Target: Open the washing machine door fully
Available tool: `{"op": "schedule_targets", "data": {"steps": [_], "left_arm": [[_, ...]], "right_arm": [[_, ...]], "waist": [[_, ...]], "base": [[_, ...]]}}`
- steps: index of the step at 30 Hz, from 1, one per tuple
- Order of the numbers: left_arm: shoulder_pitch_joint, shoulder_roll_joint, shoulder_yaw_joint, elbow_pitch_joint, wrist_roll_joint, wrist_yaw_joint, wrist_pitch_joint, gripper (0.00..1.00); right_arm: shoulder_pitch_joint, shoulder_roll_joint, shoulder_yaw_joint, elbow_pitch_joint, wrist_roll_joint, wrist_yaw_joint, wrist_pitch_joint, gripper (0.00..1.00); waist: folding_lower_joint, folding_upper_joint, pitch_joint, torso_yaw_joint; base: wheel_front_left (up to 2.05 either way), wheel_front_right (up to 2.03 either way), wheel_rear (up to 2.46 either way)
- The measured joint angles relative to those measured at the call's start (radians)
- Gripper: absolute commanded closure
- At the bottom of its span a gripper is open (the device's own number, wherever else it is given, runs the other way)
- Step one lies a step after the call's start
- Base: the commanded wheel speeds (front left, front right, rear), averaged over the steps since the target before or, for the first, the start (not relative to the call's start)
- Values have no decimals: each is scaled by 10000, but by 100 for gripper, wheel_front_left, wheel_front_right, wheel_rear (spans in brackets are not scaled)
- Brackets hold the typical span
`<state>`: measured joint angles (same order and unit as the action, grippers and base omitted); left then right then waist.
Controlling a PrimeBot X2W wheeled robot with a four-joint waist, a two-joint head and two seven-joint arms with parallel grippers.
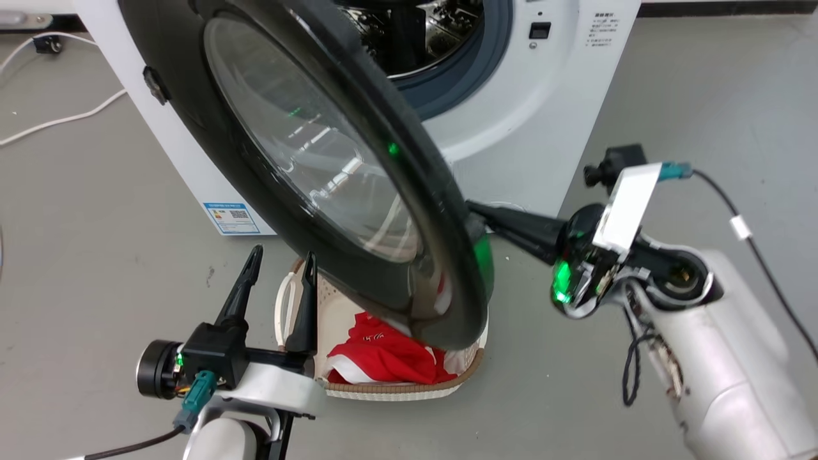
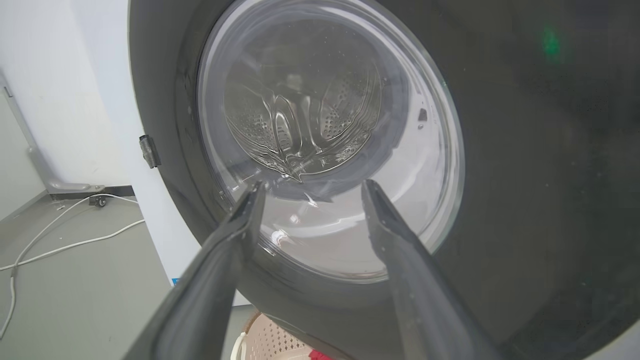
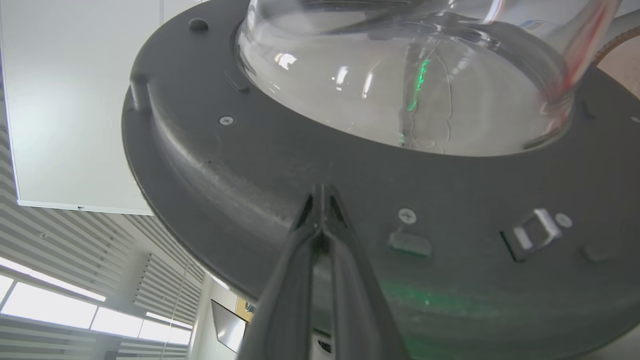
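Observation:
The washing machine [image 1: 543, 115] is a white box at the top of the head view. Its black glossy washing machine door [image 1: 345, 191] stands swung partly out, rim toward me, with a clear glass window [image 2: 325, 150] in the centre. My right gripper [image 1: 479, 214] reaches in from the right. Shut, with nothing held, it [image 3: 320, 189] presses its tips against the door's [image 3: 450, 210] dark inner face just below the bulging glass bowl [image 3: 400, 90]. My left gripper [image 1: 281, 262] stands open in front of the door's outer face, fingers apart [image 2: 314, 185], not touching it.
A woven laundry basket [image 1: 396, 386] holding red cloth [image 1: 383, 358] sits on the floor under the door's lower rim, next to my left gripper. The steel drum [image 1: 434, 32] shows behind the door. White cables [image 1: 64, 121] lie on the grey floor at left.

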<state>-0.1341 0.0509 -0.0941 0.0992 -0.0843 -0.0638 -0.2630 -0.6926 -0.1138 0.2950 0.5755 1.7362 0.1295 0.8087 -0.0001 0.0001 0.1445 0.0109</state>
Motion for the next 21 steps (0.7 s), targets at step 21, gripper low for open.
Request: {"op": "schedule_targets", "data": {"steps": [21], "left_arm": [[473, -2, -23, 15, -171, 190, 0, 0]], "right_arm": [[2552, 405, -748, -2011, -1517, -2, -4882, 100]], "waist": [[0, 0, -498, 59]], "base": [[0, 0, 0]]}}
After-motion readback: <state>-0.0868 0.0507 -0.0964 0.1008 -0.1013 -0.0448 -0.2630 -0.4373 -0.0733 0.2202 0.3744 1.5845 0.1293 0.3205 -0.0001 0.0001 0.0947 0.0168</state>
